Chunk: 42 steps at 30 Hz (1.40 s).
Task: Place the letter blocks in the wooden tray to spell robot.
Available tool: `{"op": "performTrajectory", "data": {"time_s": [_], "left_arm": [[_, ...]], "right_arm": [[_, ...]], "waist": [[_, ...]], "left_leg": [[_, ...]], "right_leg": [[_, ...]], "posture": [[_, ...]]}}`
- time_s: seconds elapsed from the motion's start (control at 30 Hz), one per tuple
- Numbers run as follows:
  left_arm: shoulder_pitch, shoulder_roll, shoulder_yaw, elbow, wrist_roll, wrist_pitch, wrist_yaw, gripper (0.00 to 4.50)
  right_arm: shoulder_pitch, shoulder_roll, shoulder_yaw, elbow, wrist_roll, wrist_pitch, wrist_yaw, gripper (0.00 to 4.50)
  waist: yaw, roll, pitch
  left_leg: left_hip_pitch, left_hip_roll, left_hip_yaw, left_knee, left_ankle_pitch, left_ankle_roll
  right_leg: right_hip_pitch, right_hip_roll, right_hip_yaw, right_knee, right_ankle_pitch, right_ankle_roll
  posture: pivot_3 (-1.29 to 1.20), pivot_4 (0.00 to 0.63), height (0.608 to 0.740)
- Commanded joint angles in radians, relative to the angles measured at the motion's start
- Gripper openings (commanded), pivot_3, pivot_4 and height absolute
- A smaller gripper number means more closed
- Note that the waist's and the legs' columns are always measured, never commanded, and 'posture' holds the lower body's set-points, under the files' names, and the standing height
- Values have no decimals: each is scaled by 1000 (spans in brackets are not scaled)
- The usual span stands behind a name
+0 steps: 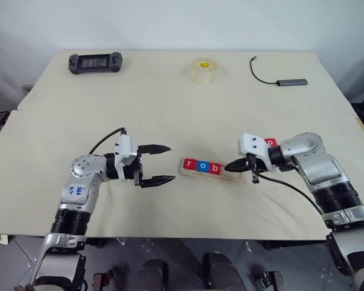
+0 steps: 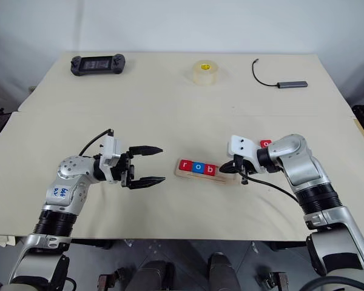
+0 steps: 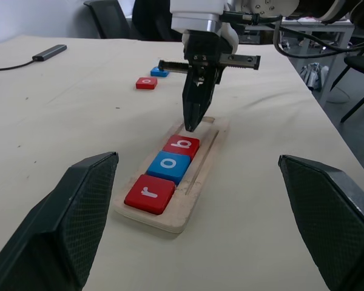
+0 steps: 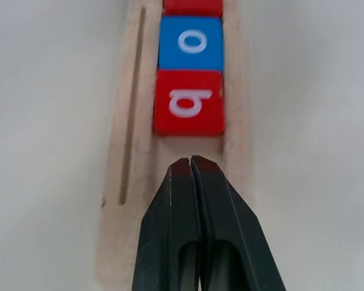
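While r, o, b sit in the tray [image 3: 203,176], two blocks [image 3: 147,83] remain out; right claw [image 4: 191,162] together, left claw [image 1: 159,163] apart.

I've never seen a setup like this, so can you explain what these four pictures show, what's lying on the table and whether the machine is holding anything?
It is a two-armed robot. Two pictures look down from cameras on its head; the other two come from a camera on each wrist. On the table the wooden tray holds three letter blocks: r, o, b. Two more blocks, a red one and a blue one, lie loose beyond it. The left claw is open and empty beside the tray. The right claw is shut, holding nothing, its tip over the tray next to the b. Farther back lie a game controller, a tape roll and a cabled adapter.
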Motion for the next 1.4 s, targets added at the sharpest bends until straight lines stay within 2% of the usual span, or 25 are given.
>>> {"op": "performTrajectory", "data": {"time_s": [0.03,0.43,0.6,0.73,0.97,1.1,1.4], "left_arm": [[-15,0,4,-26,-15,-2,-2,4500],[-7,-4,0,-36,-17,7,1,4500],[-5,-5,-1,-39,-18,11,2,4500],[-10,-3,-1,-26,-17,8,-5,4500],[-24,-9,-5,-9,-14,3,-11,4500],[-31,-9,-5,-2,-13,1,-19,4500],[-35,-6,-4,-3,-13,2,-20,4500]], "right_arm": [[0,23,-8,-34,11,7,-27,41],[-5,76,-10,-55,20,30,-72,41],[52,16,-68,-139,65,39,-56,41],[152,-55,-142,-266,162,80,-11,41],[300,-106,-140,-404,203,156,-28,41],[307,-78,-134,-378,188,158,-84,41],[287,-67,-113,-247,154,72,-109,41]], "waist": [[-3,0,0],[-1,0,0],[1,0,0],[5,0,0],[0,0,0],[1,0,0],[3,0,0]], "left_leg": [[0,0,0,0,0,0],[0,0,0,-1,0,0],[0,0,0,-1,0,0],[-1,-1,0,-1,0,0],[-1,1,0,-1,0,0],[-1,1,1,-1,0,0],[-1,0,1,-1,0,0]], "right_leg": [[0,0,0,0,0,0],[-1,0,0,1,0,0],[-1,0,0,0,0,0],[-1,0,0,0,0,0],[-1,0,1,-1,0,0],[-1,0,1,0,0,0],[-1,0,1,0,0,0]], "posture": [[0,150,740],[0,150,740],[0,150,740],[0,150,740],[0,150,740],[0,150,740],[0,150,740]]}}
